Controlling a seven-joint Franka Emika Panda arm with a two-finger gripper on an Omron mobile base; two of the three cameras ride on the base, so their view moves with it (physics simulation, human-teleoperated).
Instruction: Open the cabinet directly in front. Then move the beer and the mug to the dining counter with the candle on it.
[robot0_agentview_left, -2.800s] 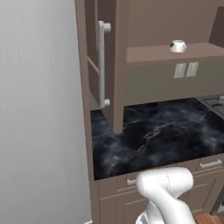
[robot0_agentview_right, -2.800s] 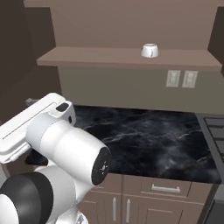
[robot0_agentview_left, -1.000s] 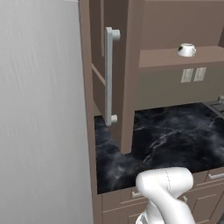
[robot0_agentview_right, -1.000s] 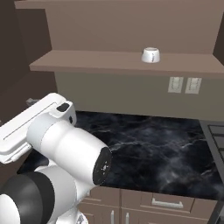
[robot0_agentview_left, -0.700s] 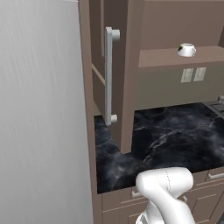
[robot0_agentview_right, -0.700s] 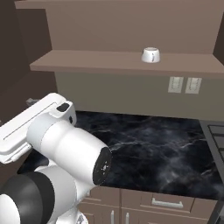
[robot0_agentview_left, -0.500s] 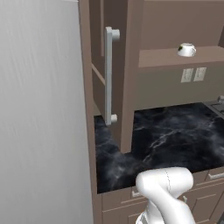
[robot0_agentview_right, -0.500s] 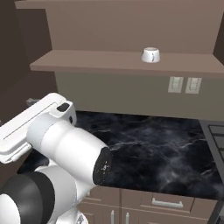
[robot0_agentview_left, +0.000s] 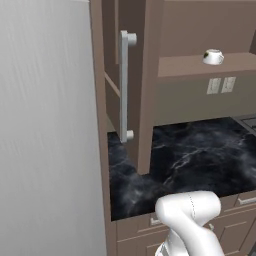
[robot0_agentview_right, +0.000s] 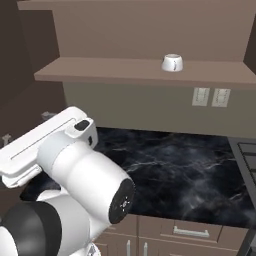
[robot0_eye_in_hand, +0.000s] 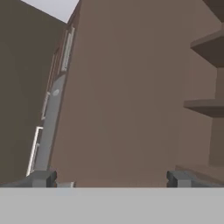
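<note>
Hand view — end effector (robot0_eye_in_hand: 109, 178) open; cabinet (robot0_agentview_left: 145, 100) door ajar — mug (robot0_agentview_right: 172, 63) shelved.

A glossy white robot arm of rounded tubular links (robot0_agentview_right: 85, 175) is seen, capped by a black circular joint disc with small pale marks (robot0_agentview_right: 120, 201). A flat white rectangular link with a small dark inset (robot0_agentview_right: 47, 142) is attached above. Two small dark grey squared finger tips (robot0_eye_in_hand: 41, 178) are shown.
</note>
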